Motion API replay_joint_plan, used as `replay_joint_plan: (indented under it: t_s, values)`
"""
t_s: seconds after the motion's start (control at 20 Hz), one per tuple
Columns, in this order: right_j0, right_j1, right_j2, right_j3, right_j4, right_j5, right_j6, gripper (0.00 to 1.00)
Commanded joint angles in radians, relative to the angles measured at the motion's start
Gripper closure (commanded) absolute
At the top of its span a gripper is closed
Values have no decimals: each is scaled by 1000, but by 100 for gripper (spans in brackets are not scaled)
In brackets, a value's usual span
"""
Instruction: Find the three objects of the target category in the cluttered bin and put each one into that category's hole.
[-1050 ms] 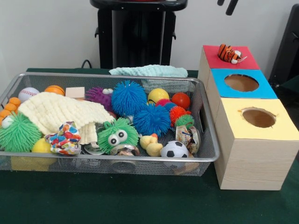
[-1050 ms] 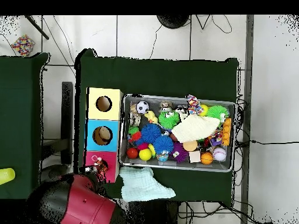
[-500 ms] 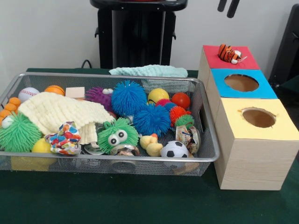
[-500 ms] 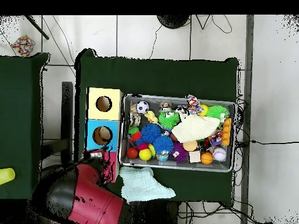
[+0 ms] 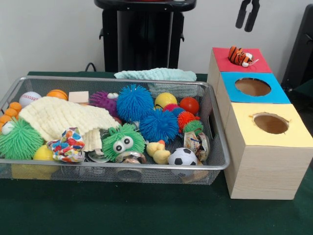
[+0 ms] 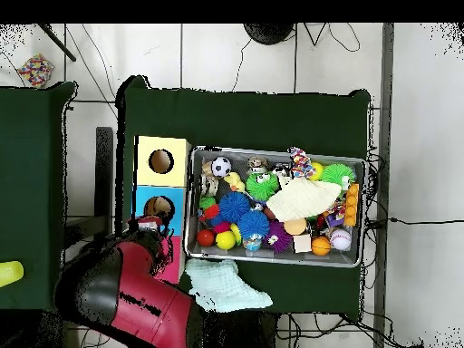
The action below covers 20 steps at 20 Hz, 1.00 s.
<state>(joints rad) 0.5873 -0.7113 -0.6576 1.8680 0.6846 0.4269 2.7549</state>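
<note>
A striped orange tiger toy lies on the red panel of the wooden box, over where its hole would be. My gripper hangs above and slightly behind it, open, with nothing between its fingers. The blue panel's hole and the yellow panel's hole are uncovered. The wire bin holds spiky balls, a soccer ball, a yellow duck and a green furry toy with eyes. In the overhead view the red arm covers the red panel.
A cream knit cloth covers toys at the bin's left. A pale teal cloth lies on the table behind the bin. The box stands right against the bin's side.
The gripper has come lower and shifted right, over the red panel. In the overhead view the arm has swung further over the box. The tiger toy has not moved.
</note>
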Motion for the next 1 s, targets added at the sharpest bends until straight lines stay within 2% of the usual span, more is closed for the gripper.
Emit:
replay_joint_plan:
  t_s: [0.05, 0.15, 0.25, 0.35, 0.4, 0.55, 0.75, 0.9, 1.0]
  values:
    - [-96, -55, 244, 117, 73, 26, 96, 100]
    - [-102, -56, 244, 113, 57, 44, 87, 100]
    - [-96, -48, 222, 96, 33, 62, 116, 100]
    - [-71, -26, 169, 60, -7, 98, 156, 100]
    - [-88, -47, 204, 81, 14, 86, 145, 100]
    - [-93, -49, 233, 93, 25, 91, 142, 100]
    - [-63, 13, 170, 60, -35, 124, 159, 100]
    - [-54, 20, 159, 74, -49, 138, 168, 100]
    - [-62, 18, 180, 104, -38, 95, 159, 100]
